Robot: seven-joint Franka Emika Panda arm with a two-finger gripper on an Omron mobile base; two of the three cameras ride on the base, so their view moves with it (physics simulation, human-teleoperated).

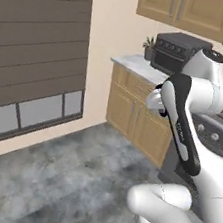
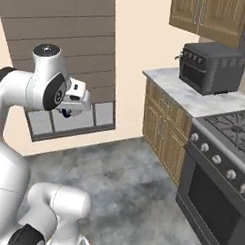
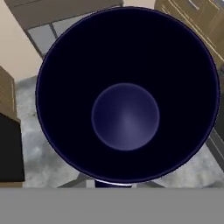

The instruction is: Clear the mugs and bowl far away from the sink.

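Observation:
A dark navy mug [image 3: 125, 116] sits right in front of the hand camera, its mouth toward me, with the deep blue inside and round bottom showing. My gripper [image 2: 69, 110] is shut on this mug and holds it high above the floor, in front of the window. In the right base view only a small dark part of the mug [image 2: 66, 113] peeks out under the hand. The bowl and the sink are out of view.
A wooden cabinet run with a grey counter [image 2: 195, 99] carries a black toaster oven [image 2: 212, 67]. A stove [image 2: 228, 148] stands beside it, and a small plant [image 1: 149, 47] sits at the counter's far end. Grey floor [image 2: 127, 184] lies open below the hand.

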